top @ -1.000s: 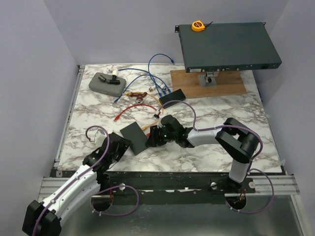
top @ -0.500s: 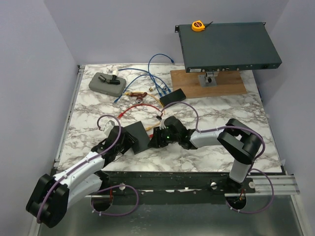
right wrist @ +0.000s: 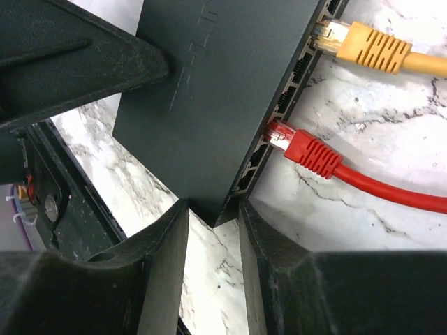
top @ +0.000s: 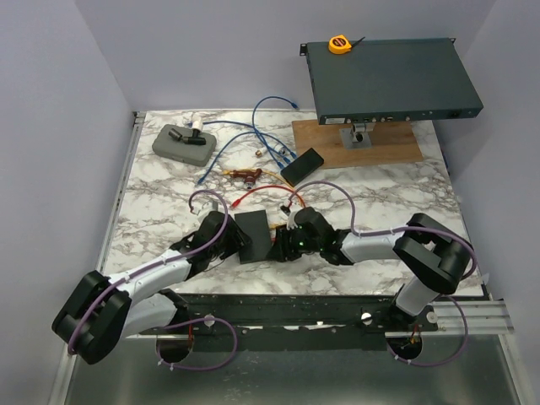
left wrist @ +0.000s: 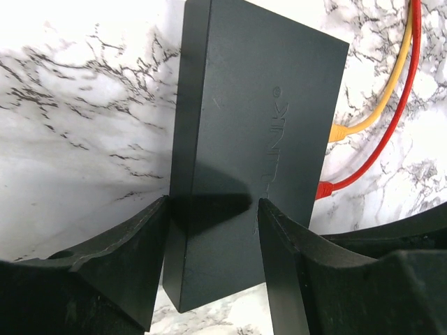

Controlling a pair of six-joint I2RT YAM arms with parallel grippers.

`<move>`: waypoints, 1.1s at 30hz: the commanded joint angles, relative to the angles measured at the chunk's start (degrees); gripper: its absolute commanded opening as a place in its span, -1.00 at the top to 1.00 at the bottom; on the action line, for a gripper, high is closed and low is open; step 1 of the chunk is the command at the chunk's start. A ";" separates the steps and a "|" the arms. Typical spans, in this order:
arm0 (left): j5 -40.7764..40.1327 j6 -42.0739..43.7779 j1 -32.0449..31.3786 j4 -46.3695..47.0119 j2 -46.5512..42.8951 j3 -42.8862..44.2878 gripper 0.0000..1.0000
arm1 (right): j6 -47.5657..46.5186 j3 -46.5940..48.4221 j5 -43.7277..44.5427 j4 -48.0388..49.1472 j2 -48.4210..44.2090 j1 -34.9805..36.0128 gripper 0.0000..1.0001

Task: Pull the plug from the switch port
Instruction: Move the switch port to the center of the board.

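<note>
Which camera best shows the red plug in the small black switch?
The right wrist view: the red plug is close and sharp, its tip in a port of the switch. The left wrist view shows only its boot at the switch's edge; the top view shows just a thin red cable.

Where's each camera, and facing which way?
Top external: above, behind the robot, looking down on the table; left arm, right arm show.
Left wrist: on left arm, faces the switch; left gripper shows.
Right wrist: on right arm, faces the switch's ports, red plug; right gripper shows.
Wrist views share switch, red plug.
</note>
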 commanded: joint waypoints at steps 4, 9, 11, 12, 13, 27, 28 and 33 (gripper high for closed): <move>0.49 -0.97 -0.99 -4.34 -6.03 -0.26 -0.10 | -1.93 -0.99 3.64 -6.22 -5.49 0.49 0.13; -4.35 -2.05 -0.95 -11.72 -15.82 -0.60 -0.17 | -4.79 3.11 9.02 -13.77 -12.33 0.43 -0.14; -6.10 -2.34 -0.83 -14.16 -20.32 -1.25 -0.23 | -6.61 5.39 10.71 -15.79 -13.92 0.16 -0.17; -6.68 -2.30 -0.87 -14.84 -22.14 -1.88 -0.28 | -7.80 6.61 11.45 -16.59 -14.07 0.01 -0.17; -7.28 -2.14 -0.87 -15.31 -24.28 -2.65 -0.34 | -8.65 8.37 11.94 -17.08 -13.69 -0.33 -0.18; 8.35 4.58 -1.86 -20.59 -35.95 -7.12 -0.59 | -14.27 28.54 6.10 -12.65 10.25 -7.07 -0.15; 9.18 5.26 -2.14 -20.91 -35.81 -6.75 -0.55 | -14.90 28.92 5.39 -11.70 11.57 -7.02 -0.15; 9.30 8.29 -5.19 -24.54 -33.59 -4.45 -0.49 | -17.66 31.27 5.56 -11.46 15.27 -7.36 -0.15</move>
